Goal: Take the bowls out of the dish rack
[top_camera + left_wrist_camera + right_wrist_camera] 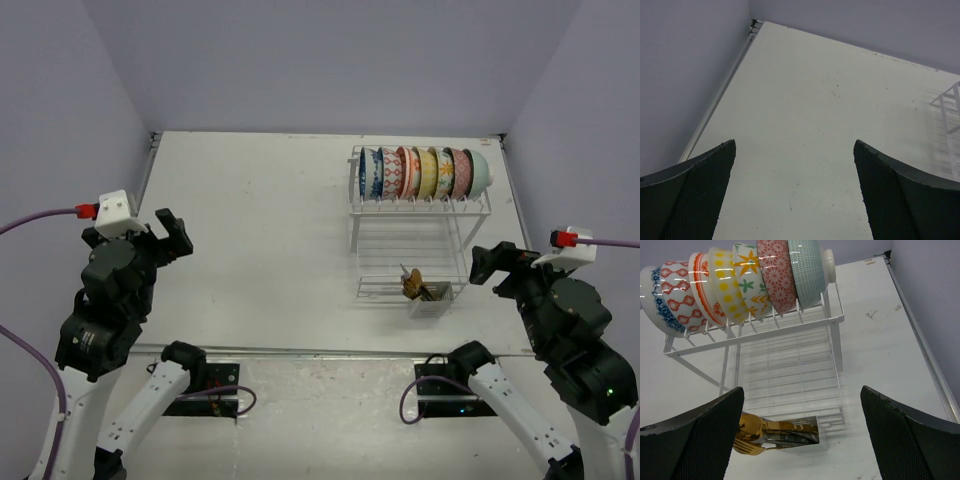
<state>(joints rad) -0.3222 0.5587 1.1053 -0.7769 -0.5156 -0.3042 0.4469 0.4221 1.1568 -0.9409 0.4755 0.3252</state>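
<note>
Seven bowls [425,172] stand on edge in a close row along the upper tier of the dish rack [418,228], which sits on the far right part of the table [260,210]. From left to right in the overhead view they are blue, red-on-white, orange-banded, yellow-dotted, white with stars and leaves, pink, and pale teal. The rack's lower shelf is bare wire. At its near right corner a small caddy [430,302] holds gold cutlery [757,434]. The table surface is matt off-white, marked by a few dark specks on the left side and faint scuffs near the far right corner. A thin metal rail [722,95] edges it where it meets the walls [320,60], which are plain lilac-grey and enclose the table on the left, far and right sides. The left gripper [172,235] hangs above the left part of the table, well apart from the rack, its jaws spread wide with nothing between them. The right gripper [490,265] hangs near the right edge, just on the near side of the rack and facing it, its jaws likewise spread wide and empty. Purple cables [40,222] run from both wrists
</note>
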